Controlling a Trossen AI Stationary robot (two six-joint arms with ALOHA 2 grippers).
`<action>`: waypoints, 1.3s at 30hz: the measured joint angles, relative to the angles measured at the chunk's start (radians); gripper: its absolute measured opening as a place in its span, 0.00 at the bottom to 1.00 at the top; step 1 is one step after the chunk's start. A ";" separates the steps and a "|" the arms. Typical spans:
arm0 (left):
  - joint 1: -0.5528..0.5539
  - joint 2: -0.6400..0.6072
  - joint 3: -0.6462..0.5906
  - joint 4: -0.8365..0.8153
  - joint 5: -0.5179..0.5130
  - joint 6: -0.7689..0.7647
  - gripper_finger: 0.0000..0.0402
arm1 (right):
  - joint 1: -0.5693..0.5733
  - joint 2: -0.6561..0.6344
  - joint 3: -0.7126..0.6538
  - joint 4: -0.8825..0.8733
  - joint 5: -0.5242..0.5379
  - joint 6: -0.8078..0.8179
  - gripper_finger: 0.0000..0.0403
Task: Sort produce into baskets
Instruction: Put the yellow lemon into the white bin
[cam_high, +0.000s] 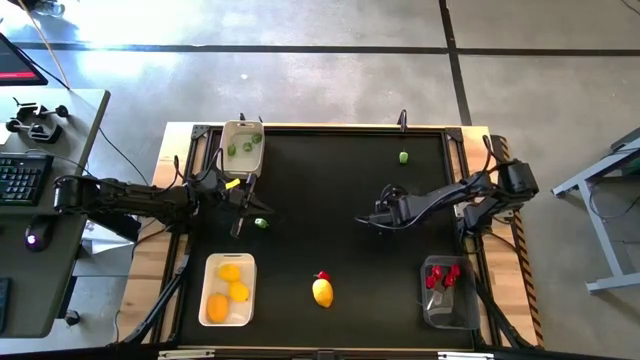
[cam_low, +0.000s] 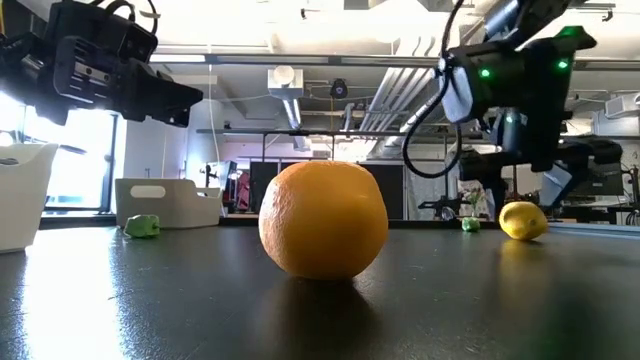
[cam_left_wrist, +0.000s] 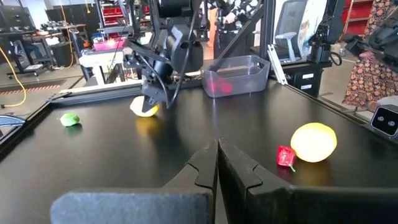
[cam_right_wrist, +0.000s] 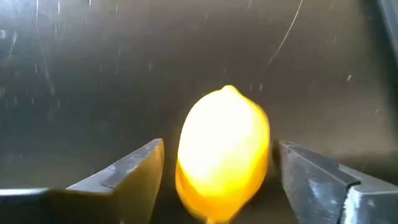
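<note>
My right gripper (cam_right_wrist: 217, 155) is open over the table's middle right (cam_high: 370, 217). Its fingers stand on either side of a yellow lemon (cam_right_wrist: 222, 152) without touching it. The lemon rests on the table, as the low view (cam_low: 522, 220) shows. My left gripper (cam_left_wrist: 217, 149) is shut and empty at the table's left (cam_high: 248, 205), near a green piece (cam_high: 261, 223). An orange lies near the front edge with a red piece (cam_high: 322, 275) against it. Another green piece (cam_high: 403, 157) lies at the far right.
The beige tub (cam_high: 243, 132) at the far left holds green pieces. The white tray (cam_high: 212, 265) at the near left holds three yellow-orange pieces. The transparent bin (cam_high: 455, 315) at the near right holds red pieces. Open black tabletop lies between them.
</note>
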 joint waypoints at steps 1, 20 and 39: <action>0.000 0.000 0.000 0.000 0.000 0.000 0.00 | -0.007 0.000 0.009 -0.012 0.008 -0.004 0.73; 0.000 0.000 0.000 -0.013 0.000 -0.009 0.00 | 0.010 -0.001 -0.074 0.126 -0.052 -0.035 0.48; -0.157 0.000 0.047 -0.085 -0.229 0.202 0.09 | 0.018 -0.036 0.034 0.930 -0.235 -1.131 0.48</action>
